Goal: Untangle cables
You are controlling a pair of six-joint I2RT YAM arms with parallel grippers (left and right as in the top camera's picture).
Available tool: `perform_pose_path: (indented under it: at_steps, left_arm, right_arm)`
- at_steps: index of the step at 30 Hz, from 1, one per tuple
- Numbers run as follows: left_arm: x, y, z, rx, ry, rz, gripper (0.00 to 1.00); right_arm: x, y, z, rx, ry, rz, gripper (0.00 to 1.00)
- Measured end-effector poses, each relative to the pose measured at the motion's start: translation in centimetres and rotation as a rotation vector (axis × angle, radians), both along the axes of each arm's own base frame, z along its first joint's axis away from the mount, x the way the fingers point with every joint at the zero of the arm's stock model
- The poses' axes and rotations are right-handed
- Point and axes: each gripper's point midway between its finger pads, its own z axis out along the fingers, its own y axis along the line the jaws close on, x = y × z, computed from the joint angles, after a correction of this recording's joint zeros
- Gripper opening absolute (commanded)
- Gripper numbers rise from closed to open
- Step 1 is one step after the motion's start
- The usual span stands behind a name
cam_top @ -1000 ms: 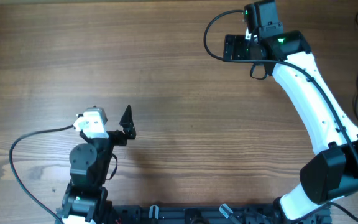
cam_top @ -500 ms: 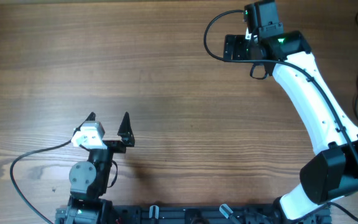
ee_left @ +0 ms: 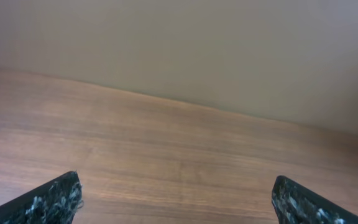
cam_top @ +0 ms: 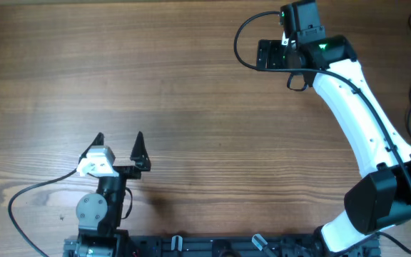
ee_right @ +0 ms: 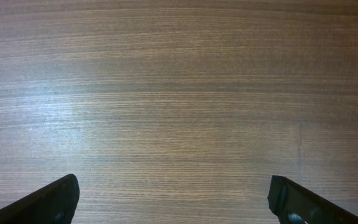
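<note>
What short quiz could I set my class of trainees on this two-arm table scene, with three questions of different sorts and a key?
1. True or false: the black two-finger left end effector is shut.
2. Multiple choice: in the right wrist view, what shows in the gap of the black two-finger right end effector? A, a coiled cable; B, bare brown wood-grain table; C, a white plug.
3. Short answer: in the overhead view, which end effector is nearer the top edge of the picture?
Key: 1, false, it is wide open. 2, B. 3, the right one.
</note>
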Motion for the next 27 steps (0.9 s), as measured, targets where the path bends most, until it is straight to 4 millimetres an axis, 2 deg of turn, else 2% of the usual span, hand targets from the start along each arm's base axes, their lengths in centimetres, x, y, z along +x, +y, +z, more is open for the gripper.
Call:
perform_pose_path:
  at_steps: [9,15,18,23,27]
  left_arm:
    - [-0.2,0.4,-0.2,0.0,0.003,0.015,1.0]
    - [-0.2,1.3,1.4,-0.005,-0.062,0.056,1.0]
    - [-0.2,1.5,1.0,-0.004,-0.047,0.063,1.0]
    - [-0.2,1.5,-1.0,0.002,0.036,0.058,1.0]
    - [-0.2,1.4,-1.2,0.002,0.042,0.05,1.0]
  right_arm:
    - [0.0,0.0,0.0,0.0,0.0,0.0,1.0]
    - [0.0,0.0,0.0,0.0,-0.001,0.0,1.0]
    - [0.0,0.0,0.0,0.0,-0.001,0.0,1.0]
    - [0.0,0.0,0.0,0.0,-0.001,0.0,1.0]
    - [0.0,0.0,0.0,0.0,0.0,0.0,1.0]
